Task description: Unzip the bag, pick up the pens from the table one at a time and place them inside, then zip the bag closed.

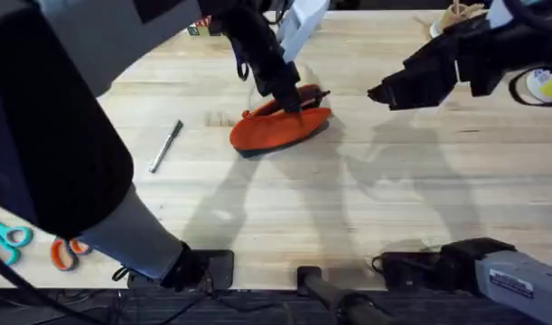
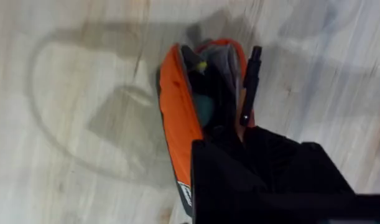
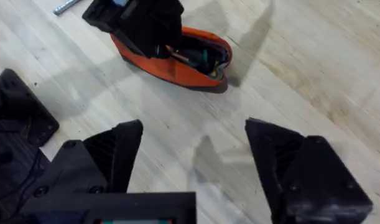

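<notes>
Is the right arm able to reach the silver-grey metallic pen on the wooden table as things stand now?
Probably not easily. The silver-grey metallic pen lies beyond the oval orange fabric pouch, where the left gripper is lowering an orange pen. The open right gripper would have to cross that arm.

Scissors (image 1: 6, 238) — teal; another pair (image 1: 66, 254) — orange.

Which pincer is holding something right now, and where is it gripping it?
The left pincer holds the slim orange pen with a dark end near its lower end, over the open oval orange fabric pouch. The right pincer is open, holding nothing.
</notes>
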### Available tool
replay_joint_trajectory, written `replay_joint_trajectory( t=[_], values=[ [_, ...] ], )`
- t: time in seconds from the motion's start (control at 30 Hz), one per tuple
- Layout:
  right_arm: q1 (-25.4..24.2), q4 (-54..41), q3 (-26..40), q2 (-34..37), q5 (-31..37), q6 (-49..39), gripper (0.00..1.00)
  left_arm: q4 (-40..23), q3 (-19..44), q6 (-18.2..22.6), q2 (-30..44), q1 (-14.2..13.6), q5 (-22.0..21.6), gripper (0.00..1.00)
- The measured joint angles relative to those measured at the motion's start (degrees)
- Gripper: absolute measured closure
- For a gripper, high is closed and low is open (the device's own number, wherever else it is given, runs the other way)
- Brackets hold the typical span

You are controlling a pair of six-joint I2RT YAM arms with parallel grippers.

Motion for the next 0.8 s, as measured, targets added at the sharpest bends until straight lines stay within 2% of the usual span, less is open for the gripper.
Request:
replay_joint_trajectory(
  t=[0.37, 0.4, 0.43, 0.57, 0.6, 0.63, 0.8],
  values=[
    [0.00, 0.00, 0.00, 0.00, 0.00, 0.00, 0.004, 1.25, -1.91, -2.25, 0.00, 0.76, -1.41, 0.957],
    [0.00, 0.00, 0.00, 0.00, 0.00, 0.00, 0.004, 1.29, -1.91, -2.17, 0.00, 0.74, -1.47, 0.922],
    [0.00, 0.00, 0.00, 0.00, 0.00, 0.00, 0.004, 1.31, -1.91, -2.39, -0.01, 0.74, -1.48, 0.828],
    [0.00, 0.00, 0.00, 0.00, 0.00, -0.01, 0.004, 1.10, -1.91, -2.53, 0.00, 0.76, -1.64, 0.193],
    [0.00, 0.00, 0.00, 0.00, 0.00, 0.00, 0.005, 1.01, -1.91, -2.67, 0.00, 0.74, -1.65, 0.066],
    [0.00, 0.00, 0.00, 0.00, 0.00, 0.00, 0.004, 0.94, -1.91, -2.85, -0.02, 0.76, -1.65, 0.022],
    [0.00, 0.00, 0.00, 0.00, 0.00, 0.00, 0.005, 0.98, -1.91, -2.91, 0.00, 0.75, -1.68, 0.007]
  ],
)
